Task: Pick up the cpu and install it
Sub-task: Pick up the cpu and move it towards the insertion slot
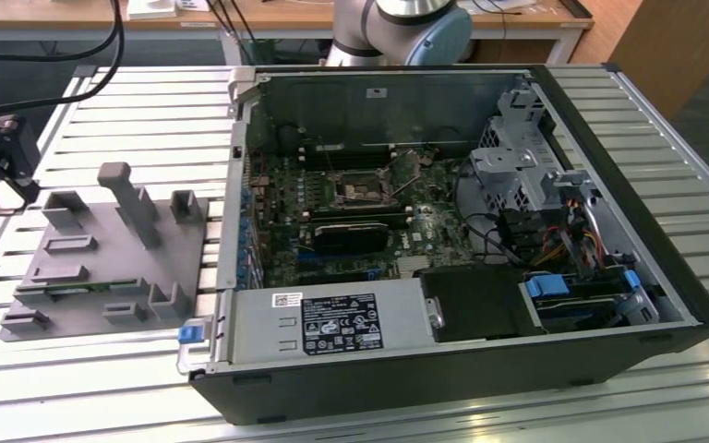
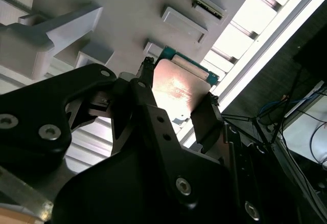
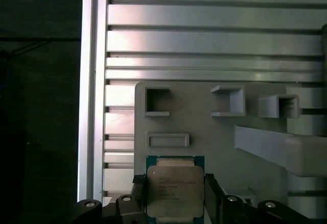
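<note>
In the second wrist view you're seeing the cpu (image 2: 181,83) lid showing as smooth silver-grey metal w/ a satin sheen, catching warm glare; its rim is looking like green board. The gripper (image 2: 178,87) is reading matt black w/ bright steel screws. The fixture plate (image 3: 204,132) is showing smooth matt grey plastic. The table (image 3: 204,42) is gleaming: ribbed bare aluminium. The pc case (image 1: 453,378) is looking matt black outside, dull sheet metal inside.
</note>
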### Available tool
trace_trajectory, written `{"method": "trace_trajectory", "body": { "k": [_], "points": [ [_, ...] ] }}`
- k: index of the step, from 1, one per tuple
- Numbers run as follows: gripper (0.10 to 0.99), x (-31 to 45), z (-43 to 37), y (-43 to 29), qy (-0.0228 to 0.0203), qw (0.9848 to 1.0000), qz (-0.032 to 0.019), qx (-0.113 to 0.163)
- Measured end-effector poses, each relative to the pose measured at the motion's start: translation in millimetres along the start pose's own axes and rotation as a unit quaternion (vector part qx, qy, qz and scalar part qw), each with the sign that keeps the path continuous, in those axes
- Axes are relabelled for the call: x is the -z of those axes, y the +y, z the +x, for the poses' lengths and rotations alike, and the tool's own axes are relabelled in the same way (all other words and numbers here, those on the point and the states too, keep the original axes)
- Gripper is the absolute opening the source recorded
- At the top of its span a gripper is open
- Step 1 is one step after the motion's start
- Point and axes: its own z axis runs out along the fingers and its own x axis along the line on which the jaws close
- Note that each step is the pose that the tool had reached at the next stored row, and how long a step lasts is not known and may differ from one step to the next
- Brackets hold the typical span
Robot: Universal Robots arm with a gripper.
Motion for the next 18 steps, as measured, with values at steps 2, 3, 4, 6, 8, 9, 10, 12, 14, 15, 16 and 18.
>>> {"method": "trace_trajectory", "body": {
  "k": [2,3,4,6,8,9,10,12,14,15,16,18],
  "points": [
    [0.545,1.6,-0.1,0.1,0.0001,1.0000,0.0001,0.000],
    [0.545,2.6,-0.1,0.2,0.0001,1.0000,0.0000,0.000],
    [0.545,3.7,-0.1,0.2,0.0001,1.0000,0.0000,0.000],
    [0.545,5.5,-0.1,0.3,0.0001,1.0000,0.0001,0.000],
    [0.545,7.3,-0.2,0.4,0.0001,1.0000,0.0001,0.000],
    [0.545,8.2,-0.2,0.5,0.0001,1.0000,0.0000,0.000],
    [0.545,9.3,-0.2,0.5,0.0001,1.0000,0.0000,0.000],
    [0.545,11.5,-0.3,0.7,0.0001,1.0000,0.0000,0.000],
    [0.545,13.6,-0.3,0.8,0.0001,1.0000,0.0000,0.000],
    [0.545,14.5,-0.3,0.8,0.0001,1.0000,0.0000,0.000],
    [0.545,15.2,-0.3,0.9,0.0000,1.0000,0.0000,0.000],
    [0.545,16.6,-0.3,1.0,0.0001,1.0000,0.0000,0.000]
  ]
}}
